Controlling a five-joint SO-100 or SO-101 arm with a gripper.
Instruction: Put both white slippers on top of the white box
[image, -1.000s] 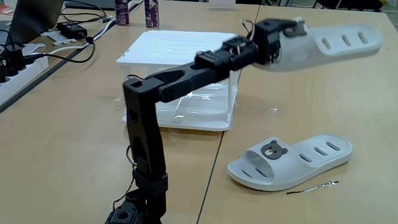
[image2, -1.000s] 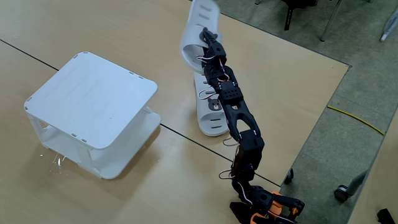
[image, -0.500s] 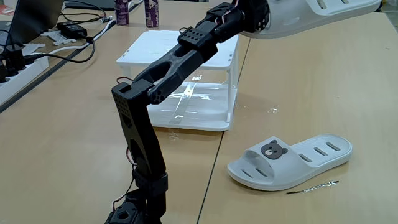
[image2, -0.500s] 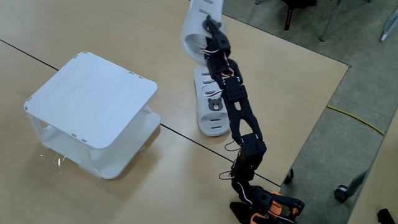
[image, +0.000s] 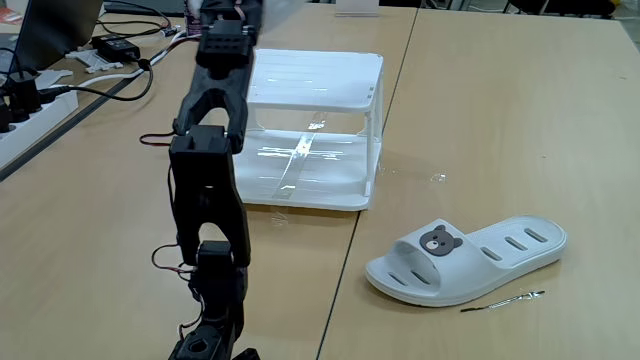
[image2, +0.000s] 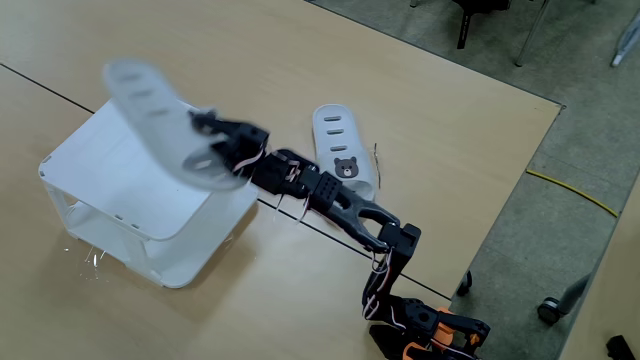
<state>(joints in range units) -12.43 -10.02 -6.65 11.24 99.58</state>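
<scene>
Fixed view: your gripper (image2: 205, 152) is clamped on one blurred white slipper (image2: 155, 115) above the white box (image2: 120, 185) | second slipper (image: 465, 260) lies on the desk (image: 500, 130).

On your worktop (image: 520, 140), a black power adapter (image: 117, 46) with cables lies far left beside a white power strip (image: 25, 118). A thin wire (image: 503, 299) lies near the front edge. Two dark bottles (image: 197, 12) stand behind.

Wood table (image: 500, 120): white box (image: 320, 190), one slipper (image: 470, 258).
</scene>
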